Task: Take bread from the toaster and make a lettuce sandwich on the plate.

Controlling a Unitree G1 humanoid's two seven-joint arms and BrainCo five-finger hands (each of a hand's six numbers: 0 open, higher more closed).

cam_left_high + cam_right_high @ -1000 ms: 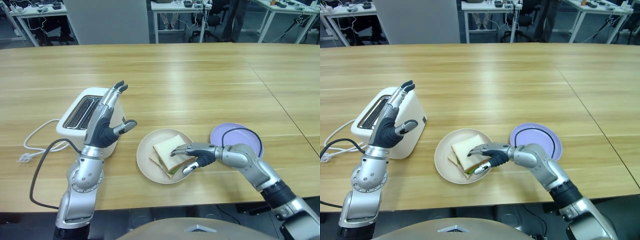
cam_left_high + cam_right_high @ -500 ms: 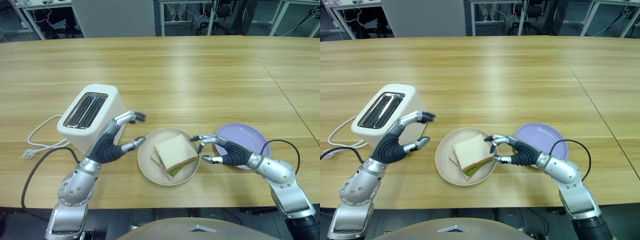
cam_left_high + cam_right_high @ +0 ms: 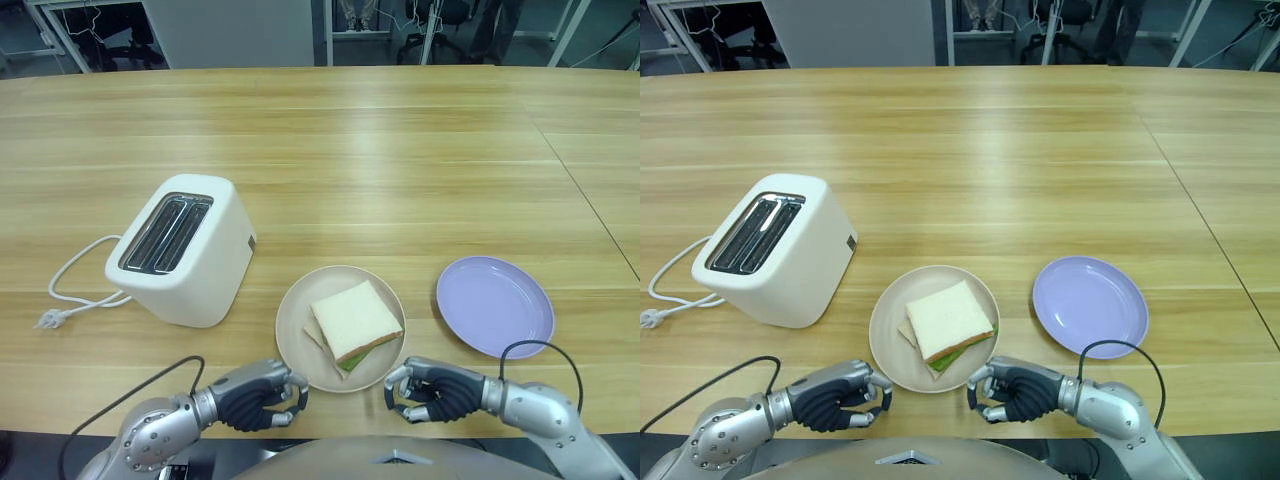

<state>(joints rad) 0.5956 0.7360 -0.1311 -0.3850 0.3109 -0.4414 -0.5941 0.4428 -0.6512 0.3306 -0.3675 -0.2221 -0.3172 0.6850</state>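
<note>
The left eye view takes in the whole loop of the white cord beside the toaster. The right eye view has the cord's plug at its edge and shows more of the right forearm.

The sandwich lies on the beige plate near the front of the desk. Green lettuce shows along its near edge between two slices of bread. The toaster stands at about 10 o'clock from this plate, and a purple plate sits at 3 o'clock, apart from it.

Both hands are low at the desk's near edge, clenched and grasping nothing. From the left hand the sandwich lies at about 1 o'clock. From the right hand it lies at about 11 o'clock. Neither hand touches the sandwich or the plate rim.
</note>
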